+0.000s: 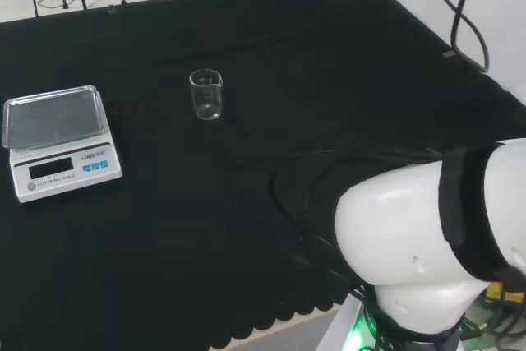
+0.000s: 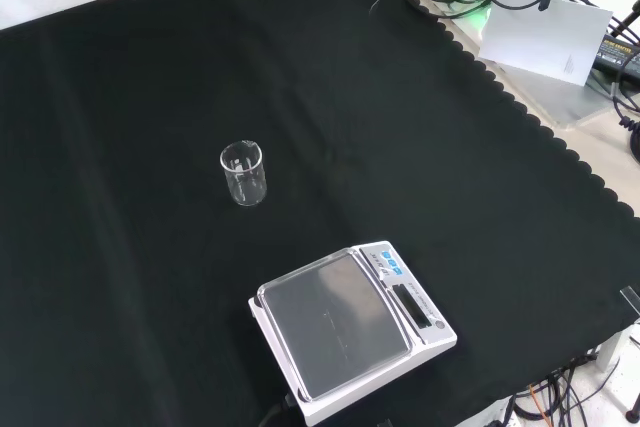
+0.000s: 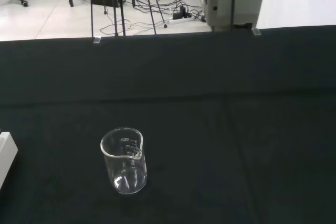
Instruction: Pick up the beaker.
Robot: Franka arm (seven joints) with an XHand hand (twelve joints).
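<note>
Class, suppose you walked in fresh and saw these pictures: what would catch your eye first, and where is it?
A small clear glass beaker stands upright and apparently empty, alone near the middle of the black cloth. A white electronic scale with a grey metal pan sits apart from it, at the head view's left and nearer the camera in the front view. The arm's big white link looms at the head view's right.

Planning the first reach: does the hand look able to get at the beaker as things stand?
Probably yes. The beaker stands upright and alone on the black cloth, with bare cloth all round it; the scale sits well apart, to its left in the head view.
</note>
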